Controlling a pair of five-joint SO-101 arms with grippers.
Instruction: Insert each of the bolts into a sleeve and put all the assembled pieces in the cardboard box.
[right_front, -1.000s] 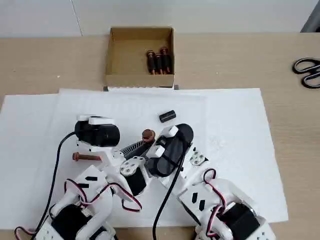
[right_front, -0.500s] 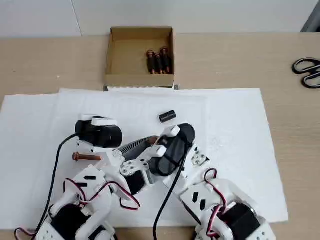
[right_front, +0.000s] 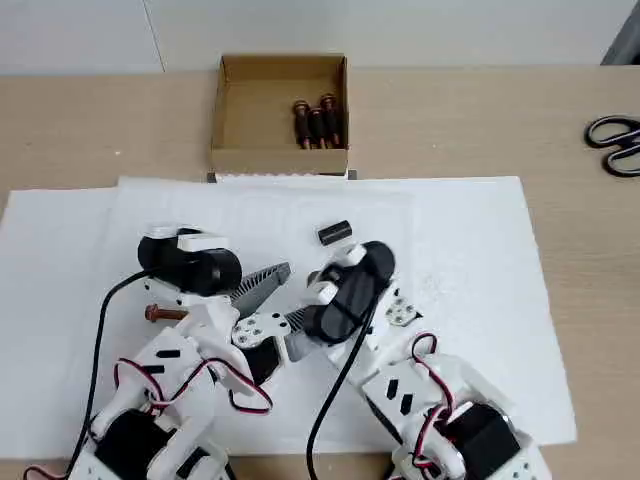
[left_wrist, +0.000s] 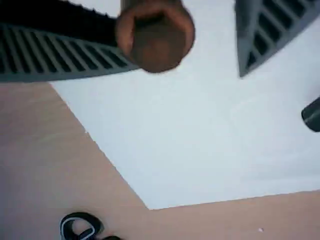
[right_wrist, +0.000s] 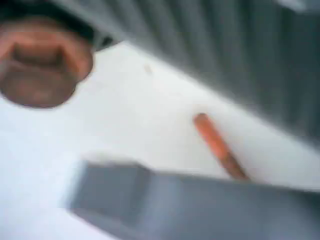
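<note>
Three copper-coloured bolts sleeved in black (right_front: 317, 122) lie side by side in the shallow brown cardboard box (right_front: 240, 105), well beyond both pincers at the table's far side. The left pincer (left_wrist: 210, 67) stands open, with a wide gap between its dark grey ribbed fingers (left_wrist: 55, 55). A round copper bolt head (left_wrist: 155, 36), with something black behind it that is possibly a sleeve, sits against one finger and well apart from the other. In the high view the right pincer (right_front: 314, 288) is close beside the left one, over the white paper sheet (right_front: 460, 250); whether it grips that bolt I cannot tell. A loose, short black cylindrical sleeve (right_front: 335, 233) lies on the paper just beyond the right pincer. A bare copper bolt (right_front: 165, 312) lies on the paper at the left arm's outer side, away from the left pincer. Black-handled scissors (right_front: 614, 145) rest on the wooden table (right_front: 100, 120), far off to the right pincer's side.
</note>
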